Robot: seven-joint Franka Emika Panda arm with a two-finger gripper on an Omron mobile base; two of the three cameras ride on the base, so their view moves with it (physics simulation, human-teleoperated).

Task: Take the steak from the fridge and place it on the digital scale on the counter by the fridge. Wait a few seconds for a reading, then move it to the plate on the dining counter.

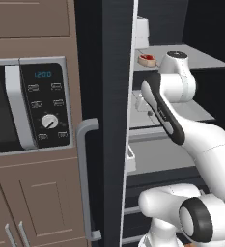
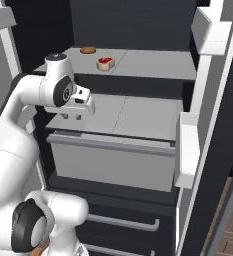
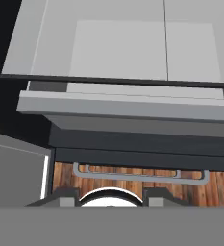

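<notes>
Starting out, the job is hardly begun. On the left, the fridge [image 1: 115, 120] door stands open. The end effector [image 2: 72, 116] hangs by the middle shelf, open with nothing in it. Further right, the steak [image 2: 106, 63] sits on the top shelf, untouched. Grabbing, weighing and plating are all left.

Two base views flanking the arm, both facing the open fridge [image 2: 138, 120]; hand view downward.

Flat, even rendered light, sharp throughout; the fridge [image 2: 138, 30] back is dark, without glare.
</notes>
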